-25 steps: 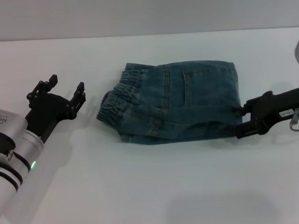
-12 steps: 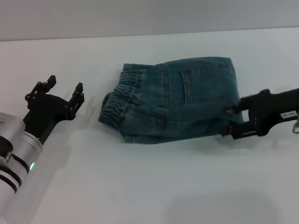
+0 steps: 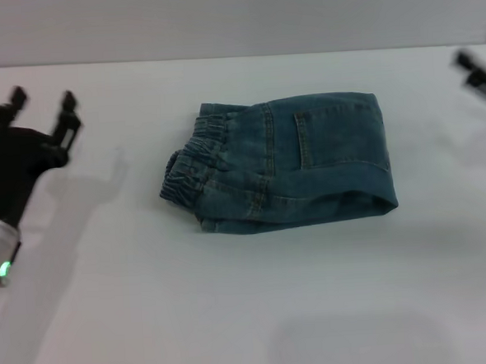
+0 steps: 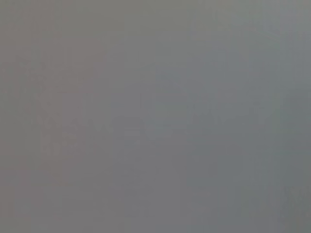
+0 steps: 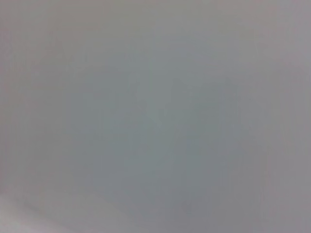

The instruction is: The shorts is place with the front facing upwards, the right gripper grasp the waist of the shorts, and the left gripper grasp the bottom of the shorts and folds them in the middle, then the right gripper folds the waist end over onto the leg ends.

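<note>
The shorts (image 3: pixel 308 161) lie folded into a compact denim bundle in the middle of the white table (image 3: pixel 251 313), with a stitched pocket facing up. The ruched waist (image 3: pixel 194 158) sits at the bundle's left end, and the fold edge is on its right. I cannot make out the leg ends beneath the top layer. My left gripper (image 3: pixel 42 100) hovers open at the far left, well clear of the cloth. At the far right edge my right gripper (image 3: pixel 477 73) is open and empty, away from the shorts. Both wrist views show only plain grey.
White tabletop surrounds the bundle on every side. A grey wall (image 3: pixel 233 17) runs along the table's far edge.
My right gripper has let go of the bundle's right end and pulled away to the far right edge. The left gripper has drawn back to the left and upward. The shorts stay put.
</note>
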